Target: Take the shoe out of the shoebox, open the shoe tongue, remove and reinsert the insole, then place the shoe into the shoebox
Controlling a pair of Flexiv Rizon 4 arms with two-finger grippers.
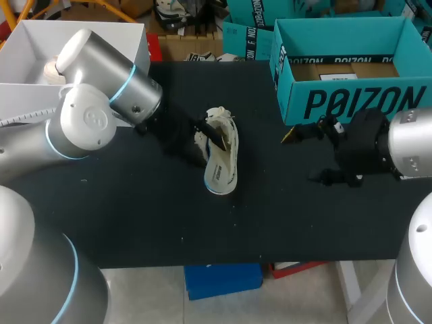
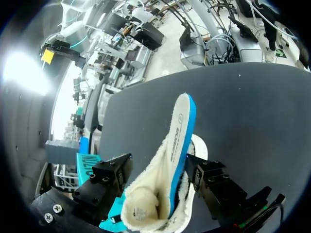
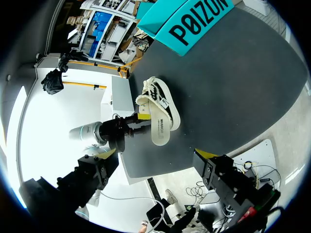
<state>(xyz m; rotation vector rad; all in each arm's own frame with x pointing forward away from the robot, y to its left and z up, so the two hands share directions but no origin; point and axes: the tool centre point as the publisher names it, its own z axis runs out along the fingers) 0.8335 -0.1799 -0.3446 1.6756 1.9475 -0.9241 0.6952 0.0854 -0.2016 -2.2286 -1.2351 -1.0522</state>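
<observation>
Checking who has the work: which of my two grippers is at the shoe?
The left gripper, right up against the shoe mid-table. The right gripper hangs apart, open and empty, beside the teal shoebox.

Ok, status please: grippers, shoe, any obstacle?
Left gripper shut on shoe, upright on table. Right gripper open, empty, at box front. Box open.

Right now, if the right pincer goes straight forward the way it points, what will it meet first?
Probably the shoe, upright on the table ahead of the open right pincer, bare table between. The left pincer at the shoe is close behind it; exact depth is unclear.
</observation>
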